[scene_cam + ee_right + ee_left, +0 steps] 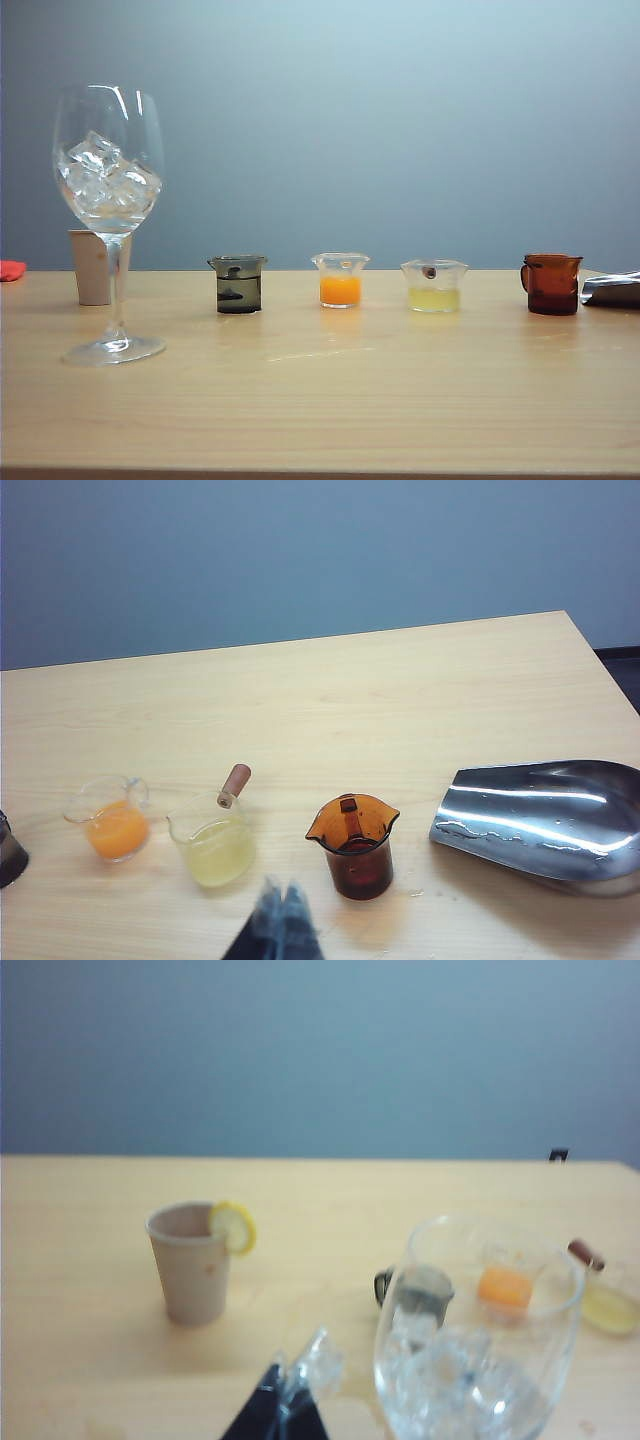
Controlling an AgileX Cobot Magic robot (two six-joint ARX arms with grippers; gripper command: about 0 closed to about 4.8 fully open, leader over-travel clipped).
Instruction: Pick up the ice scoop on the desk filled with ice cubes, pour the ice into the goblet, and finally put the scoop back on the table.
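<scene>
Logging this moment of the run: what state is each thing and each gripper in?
goblet: upright, bowl holds ice cubes.
ice scoop: lying on the desk, empty, wet.
beige cup: upright, lemon slice on rim.
orange beaker: upright, part full.
amber beaker: upright.
left gripper: near the goblet, empty.
right gripper: shut, empty, by the amber beaker.

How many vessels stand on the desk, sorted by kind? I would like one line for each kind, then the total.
Goblet, holding ice cubes: 1
Small beakers, with dark, orange and pale yellow liquid: 3
Brown glass jug: 1
Beige cup with a lemon slice: 1
Total: 6 vessels
</scene>
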